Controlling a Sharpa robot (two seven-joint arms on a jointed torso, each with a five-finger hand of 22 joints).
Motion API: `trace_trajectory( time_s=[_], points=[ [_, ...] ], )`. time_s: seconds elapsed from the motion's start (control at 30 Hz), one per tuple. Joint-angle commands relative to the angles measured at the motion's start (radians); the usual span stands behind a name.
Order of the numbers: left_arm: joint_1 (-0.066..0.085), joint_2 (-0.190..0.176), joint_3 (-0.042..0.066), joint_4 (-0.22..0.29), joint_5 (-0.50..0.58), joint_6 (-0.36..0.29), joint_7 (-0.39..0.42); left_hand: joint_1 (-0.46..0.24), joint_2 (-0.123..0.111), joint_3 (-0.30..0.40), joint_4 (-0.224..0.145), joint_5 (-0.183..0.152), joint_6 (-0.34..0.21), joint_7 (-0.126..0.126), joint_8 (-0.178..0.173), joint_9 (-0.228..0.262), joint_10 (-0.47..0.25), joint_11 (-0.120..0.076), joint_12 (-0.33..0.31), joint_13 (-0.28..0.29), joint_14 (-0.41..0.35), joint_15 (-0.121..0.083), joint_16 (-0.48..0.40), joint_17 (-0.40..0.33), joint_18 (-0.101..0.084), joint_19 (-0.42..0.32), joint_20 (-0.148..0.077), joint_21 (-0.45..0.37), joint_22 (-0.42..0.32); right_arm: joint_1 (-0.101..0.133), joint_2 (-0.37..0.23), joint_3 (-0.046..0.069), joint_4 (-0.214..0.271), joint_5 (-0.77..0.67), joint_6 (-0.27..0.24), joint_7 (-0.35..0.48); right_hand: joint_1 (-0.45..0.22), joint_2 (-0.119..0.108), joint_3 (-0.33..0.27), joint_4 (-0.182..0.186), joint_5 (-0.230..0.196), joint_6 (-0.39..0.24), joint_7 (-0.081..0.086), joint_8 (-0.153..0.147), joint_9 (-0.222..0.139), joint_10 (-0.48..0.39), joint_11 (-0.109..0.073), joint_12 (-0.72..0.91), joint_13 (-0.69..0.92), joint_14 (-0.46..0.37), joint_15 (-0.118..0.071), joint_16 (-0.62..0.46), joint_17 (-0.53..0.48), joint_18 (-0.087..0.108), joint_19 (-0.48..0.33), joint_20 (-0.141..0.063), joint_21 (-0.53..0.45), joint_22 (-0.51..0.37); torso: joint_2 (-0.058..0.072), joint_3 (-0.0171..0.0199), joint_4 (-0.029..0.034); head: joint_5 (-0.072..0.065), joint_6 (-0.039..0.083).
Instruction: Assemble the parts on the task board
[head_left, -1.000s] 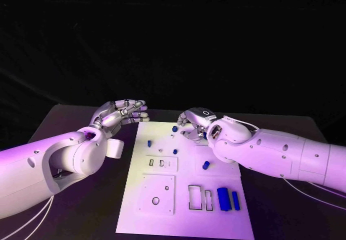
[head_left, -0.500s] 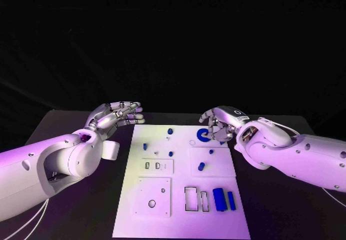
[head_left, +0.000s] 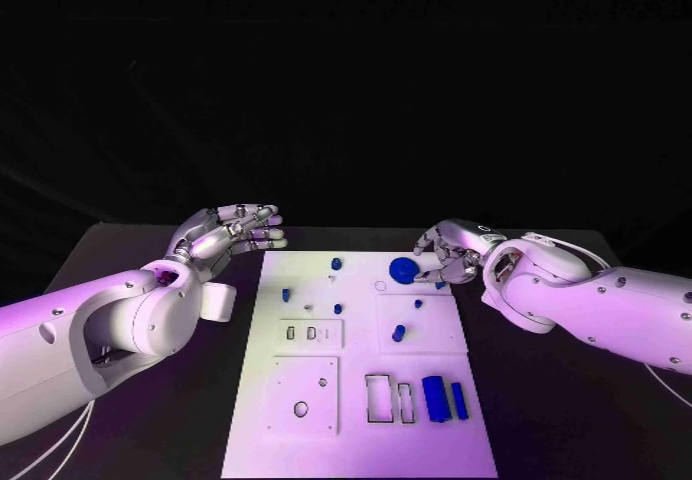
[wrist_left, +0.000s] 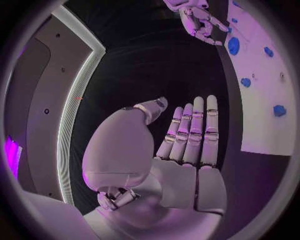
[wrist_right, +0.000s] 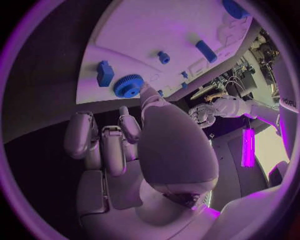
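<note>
**Insp. A:** Centre of the head view, on the black tabletop (head_left: 562, 420): white task board (head_left: 361, 425), long axis running toward the bottom of the frame. Parts status?

**Insp. B:** Blue gear (head_left: 404, 268) sits at the board's upper right. Small blue pcs in the upper half: one near the top edge (head_left: 336, 263), one at left (head_left: 286, 295), one mid-board (head_left: 398, 333). Two blue bars (head_left: 434, 398) lie side by side at lower right, next to rectangular cut-outs.

**Insp. A:** Right hand?

**Insp. B:** Right hand (head_left: 454, 255) is at the upper right of the board, just beside the gear. Wrist view shows its fingers (wrist_right: 103, 142) curled loosely, nothing in them; gear (wrist_right: 129, 86) lies on the board just past the fingertips. Contact w/ gear: cannot tell.

**Insp. A:** Left hand?

**Insp. B:** Left hand (head_left: 231, 232) is off the board's upper left corner, over the tabletop. Fingers (wrist_left: 194, 130) are straight, close together, released, holding nothing. No contact w/ board.
</note>
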Motion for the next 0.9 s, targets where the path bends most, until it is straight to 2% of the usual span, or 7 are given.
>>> trace_trajectory(
  time_s=[0.03,0.33,0.7,0.83,0.9],
  points=[
    [0.001,0.004,0.001,-0.001,0.004,0.024,0.006,0.002,0.008,-0.006,0.001,-0.003,-0.009,0.037,-0.003,-0.001,-0.006,0.001,-0.005,0.000,-0.006,0.004,-0.005,0.001,0.012,-0.002,0.006,-0.005,-0.001,0.000,0.017,0.000,-0.024,0.037,0.040,-0.009,0.004,0.003,-0.004,0.000,0.005,-0.002,0.007,0.003,0.002,0.006,0.002,0.009,0.006,0.069,0.007,0.008,0.105,-0.013,0.008,0.001,0.007,0.005,0.002,-0.0012,0.0013,0.000,0.000],
    [0.001,0.008,0.001,-0.006,0.004,0.026,0.002,0.004,0.009,-0.006,0.000,-0.003,-0.011,0.037,-0.004,-0.001,-0.007,0.001,-0.006,0.000,-0.006,0.004,-0.006,0.002,0.012,-0.002,0.007,-0.005,-0.002,-0.013,0.066,0.000,-0.077,0.040,0.015,0.000,-0.003,0.023,-0.004,0.000,0.005,0.005,0.006,0.009,0.006,0.021,0.002,0.037,0.039,0.074,0.008,0.020,0.127,-0.016,0.019,0.002,0.019,0.023,0.004,-0.0026,0.0051,-0.001,-0.005],
    [0.001,0.007,0.001,-0.007,0.004,0.026,0.000,0.006,0.009,-0.005,-0.001,-0.003,-0.011,0.038,-0.005,-0.001,-0.007,0.001,-0.007,0.000,-0.006,0.004,-0.006,0.003,0.012,-0.002,0.007,-0.005,-0.002,-0.015,0.078,0.000,-0.082,0.046,0.015,0.000,-0.010,0.036,-0.001,-0.001,0.005,0.015,0.003,0.017,0.011,0.037,0.000,0.061,0.067,0.077,0.007,0.028,0.143,-0.019,0.027,0.002,0.029,0.037,0.003,-0.0007,-0.0002,0.003,-0.005],
    [0.001,0.008,0.001,-0.008,0.004,0.026,0.000,0.006,0.009,-0.005,-0.001,-0.003,-0.011,0.038,-0.005,-0.001,-0.007,0.001,-0.007,0.000,-0.006,0.004,-0.006,0.003,0.012,-0.002,0.007,-0.005,-0.002,-0.015,0.080,0.000,-0.083,0.048,0.020,-0.003,-0.012,0.042,0.002,-0.001,0.005,0.020,0.002,0.019,0.012,0.044,-0.001,0.070,0.078,0.078,0.006,0.030,0.146,-0.019,0.028,0.001,0.031,0.040,0.003,-0.0002,-0.0003,0.002,-0.006],
    [0.001,0.008,0.001,-0.008,0.004,0.027,-0.001,0.006,0.009,-0.005,-0.001,-0.003,-0.011,0.038,-0.005,-0.001,-0.007,0.001,-0.007,0.000,-0.006,0.004,-0.006,0.003,0.012,-0.002,0.007,-0.005,-0.002,-0.015,0.081,0.000,-0.085,0.049,0.021,-0.004,-0.013,0.049,0.006,-0.002,0.005,0.024,0.001,0.021,0.014,0.050,-0.002,0.078,0.087,0.078,0.006,0.031,0.148,-0.019,0.028,0.001,0.032,0.042,0.004,-0.0002,0.0017,-0.002,-0.004]
  ],
)
